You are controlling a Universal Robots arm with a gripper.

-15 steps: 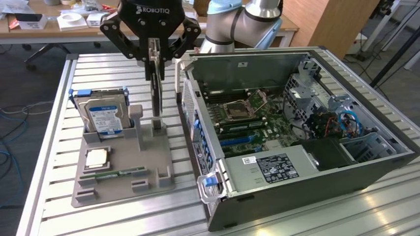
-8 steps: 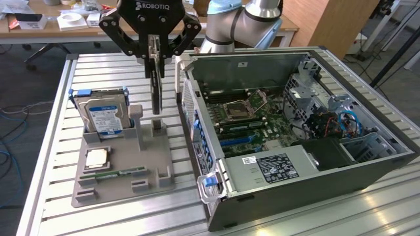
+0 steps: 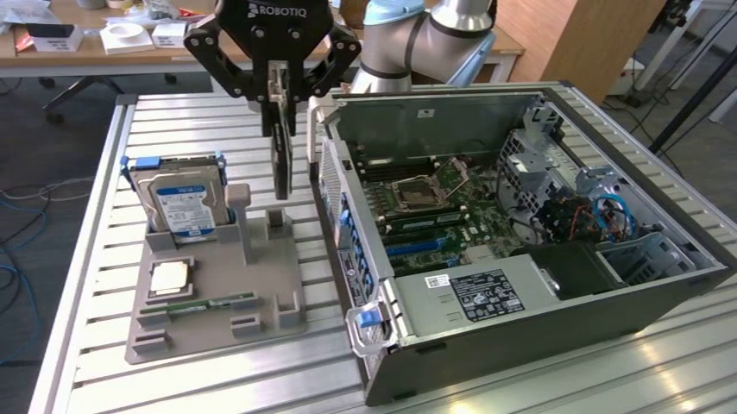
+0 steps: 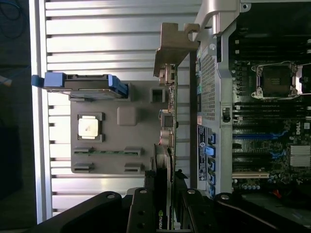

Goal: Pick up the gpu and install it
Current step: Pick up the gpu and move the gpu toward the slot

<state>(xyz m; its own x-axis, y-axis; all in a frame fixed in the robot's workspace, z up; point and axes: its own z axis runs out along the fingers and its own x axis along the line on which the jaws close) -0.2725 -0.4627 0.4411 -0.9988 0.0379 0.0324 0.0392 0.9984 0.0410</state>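
The gripper is pinching the gpu between its fingers, holding it on edge above the gray fixture, just left of the computer case. Its long axis is running near-to-far, with the silver bracket pointing far.

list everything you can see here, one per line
gpu: 1, black with silver bracket, upright in the tool, between hard drive and computer case
hard drive: 1, silver, blue-white label, standing in the holder
processor chip: 1, silver, flat on the holder
memory stick: 1, green, on its long edge in the holder
holder: 1, grey, on the table
computer case: 1, dark, open, exterior view's right
table: 1, silver slats
tool: 1, black, shut on the gpu
arm: 1, silver and blue
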